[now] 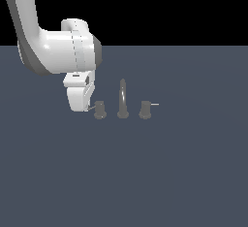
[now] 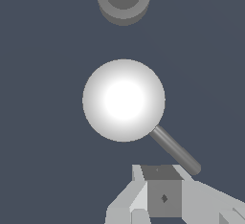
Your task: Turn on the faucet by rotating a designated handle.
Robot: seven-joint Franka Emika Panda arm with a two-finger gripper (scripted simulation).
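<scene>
A plain dark surface under a black backdrop.

The surface (image 1: 169, 172) is a flat, uniform slate blue-grey, filling the lower part of the exterior view and meeting a solid black background (image 1: 169, 8) along a straight horizontal line. It shows no pattern, markings or texture. In the wrist view the same slate surface (image 2: 43, 170) fills the frame behind everything else, evenly lit and featureless.

The white arm (image 1: 53, 51) bends down from above, wrist vertical, and the gripper (image 1: 80, 105) points straight at the floor. In the wrist view only one grey finger (image 2: 162, 196) shows clearly, so the jaw opening is hard to judge.
</scene>
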